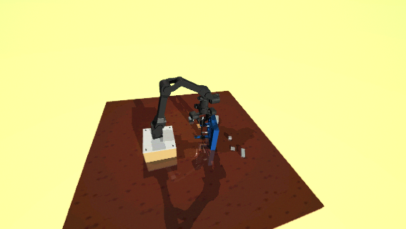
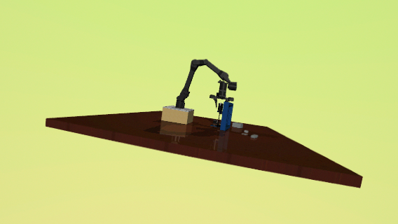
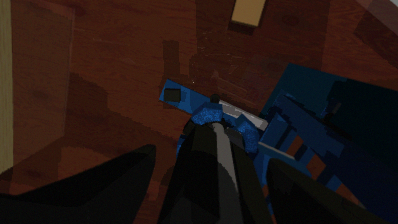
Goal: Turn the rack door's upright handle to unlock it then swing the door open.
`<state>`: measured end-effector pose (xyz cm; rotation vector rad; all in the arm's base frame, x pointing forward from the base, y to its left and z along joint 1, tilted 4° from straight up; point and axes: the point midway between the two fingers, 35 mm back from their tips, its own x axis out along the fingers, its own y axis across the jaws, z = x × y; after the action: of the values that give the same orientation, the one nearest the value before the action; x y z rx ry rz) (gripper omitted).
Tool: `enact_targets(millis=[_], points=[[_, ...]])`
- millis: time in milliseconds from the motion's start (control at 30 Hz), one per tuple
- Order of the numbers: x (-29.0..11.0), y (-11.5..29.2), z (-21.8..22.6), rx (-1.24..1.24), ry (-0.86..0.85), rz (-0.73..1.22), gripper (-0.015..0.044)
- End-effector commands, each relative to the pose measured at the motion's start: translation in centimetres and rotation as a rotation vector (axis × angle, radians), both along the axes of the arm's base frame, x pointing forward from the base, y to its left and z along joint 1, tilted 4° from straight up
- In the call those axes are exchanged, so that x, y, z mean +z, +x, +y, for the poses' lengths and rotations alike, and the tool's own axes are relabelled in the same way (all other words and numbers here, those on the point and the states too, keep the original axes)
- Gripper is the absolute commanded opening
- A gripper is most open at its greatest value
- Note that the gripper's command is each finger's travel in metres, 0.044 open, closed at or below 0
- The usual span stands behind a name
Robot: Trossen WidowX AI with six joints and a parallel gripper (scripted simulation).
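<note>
The blue rack (image 1: 214, 133) (image 2: 226, 117) stands upright on the table; its slatted part fills the right of the wrist view. The dark upright handle (image 3: 202, 172) (image 2: 220, 108) rises between blue brackets (image 3: 208, 114). A low blue bar (image 3: 189, 101) (image 1: 200, 137) reaches out toward the arm's base side. My gripper (image 3: 211, 160) (image 2: 221, 106) points down, open, its fingers apart on either side of the handle, with gaps visible at both sides. Its right finger is close to the slatted part. The door's exact angle and the handle's turn cannot be read.
A tan block (image 3: 248, 12) (image 1: 199, 126) lies near the rack on the arm's side. Small pale blocks (image 1: 229, 137) (image 1: 243, 152) (image 2: 254, 136) and a larger one (image 2: 237, 124) lie beyond the rack. The arm's box base (image 1: 159, 154) (image 2: 176, 115) stands opposite.
</note>
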<state>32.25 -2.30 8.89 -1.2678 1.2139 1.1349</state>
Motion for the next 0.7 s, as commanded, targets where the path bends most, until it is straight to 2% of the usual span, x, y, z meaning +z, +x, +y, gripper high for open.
enact_targets(millis=[0, 667], points=[[0.0, 0.24, -0.09, -0.105, 0.004, -0.016, 0.0282], [-0.01, 0.24, -0.1, -1.093, 0.062, -0.072, 0.0282]])
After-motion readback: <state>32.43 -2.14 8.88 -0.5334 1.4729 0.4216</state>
